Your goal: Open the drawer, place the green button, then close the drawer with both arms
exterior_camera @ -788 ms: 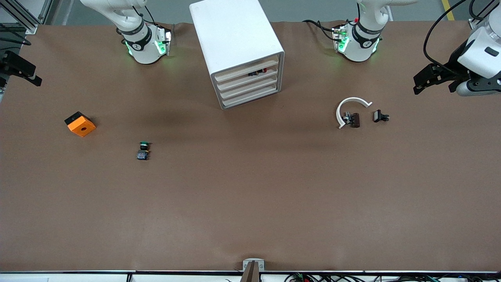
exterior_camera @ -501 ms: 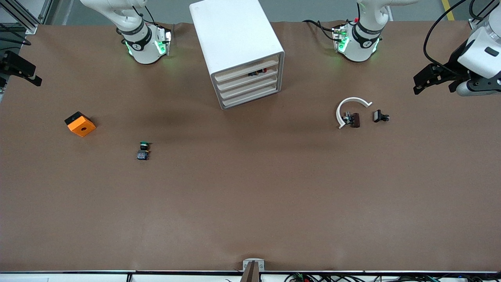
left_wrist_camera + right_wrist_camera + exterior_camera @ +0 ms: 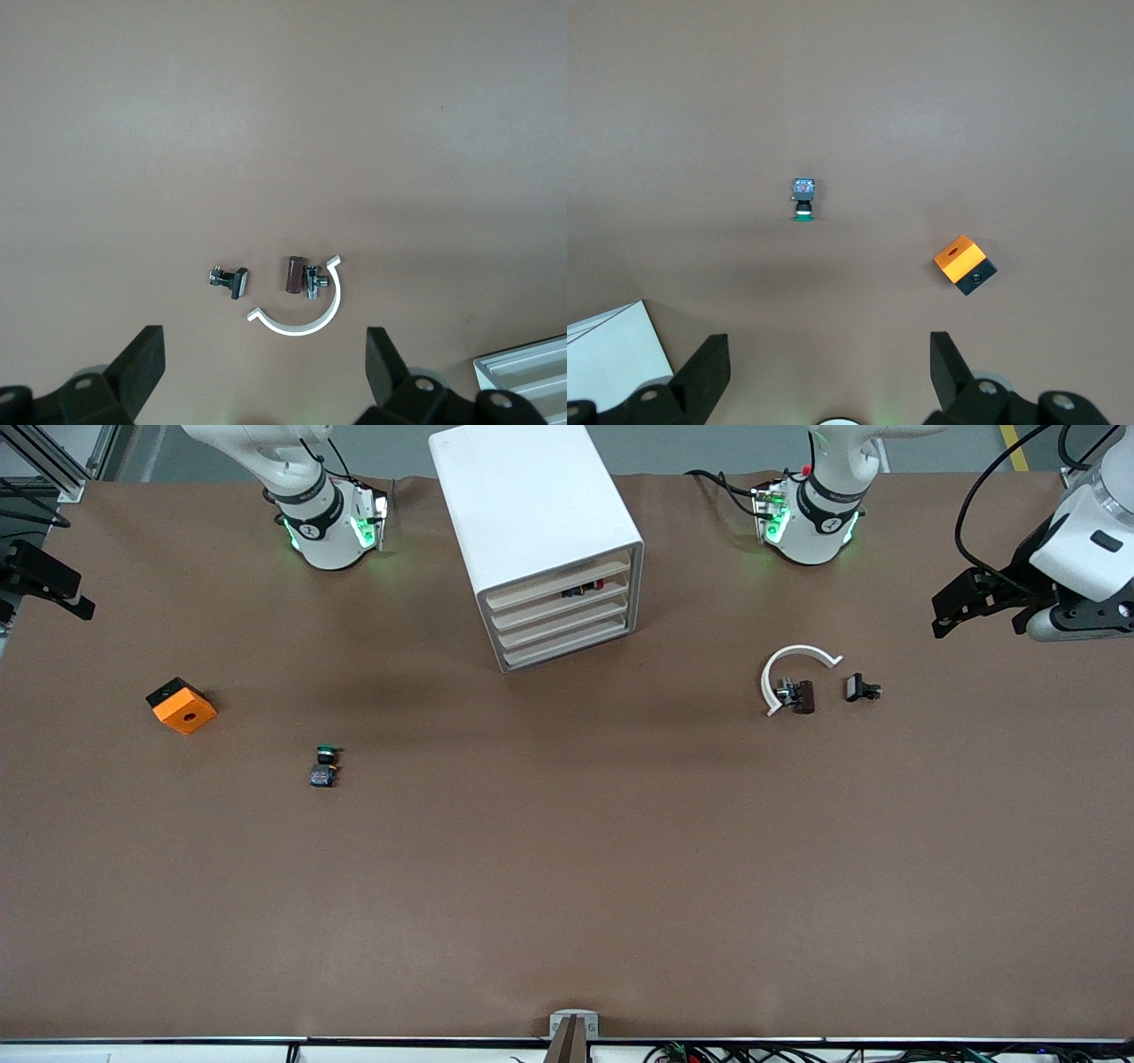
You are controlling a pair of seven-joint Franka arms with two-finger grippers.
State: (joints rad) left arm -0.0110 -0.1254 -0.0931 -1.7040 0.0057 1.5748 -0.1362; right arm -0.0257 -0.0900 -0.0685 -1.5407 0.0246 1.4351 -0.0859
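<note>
The white cabinet [image 3: 540, 531] stands between the arm bases, its four drawers [image 3: 560, 615] pushed in; a small dark and red item shows in an upper slot. The button [image 3: 325, 766], with green cap and blue base, lies on the table toward the right arm's end; it also shows in the right wrist view [image 3: 803, 200]. My right gripper [image 3: 49, 589] hangs open and empty at the right arm's end of the table [image 3: 828, 367]. My left gripper [image 3: 979, 611] hangs open and empty at the left arm's end [image 3: 263, 367].
An orange block [image 3: 182, 705] with a round hole lies beside the button, toward the right arm's end. A white C-shaped ring [image 3: 793, 671], a brown clip part [image 3: 803, 696] and a black clip part [image 3: 861, 688] lie toward the left arm's end.
The left gripper has shifted slightly toward the cabinet. Nothing else has moved.
</note>
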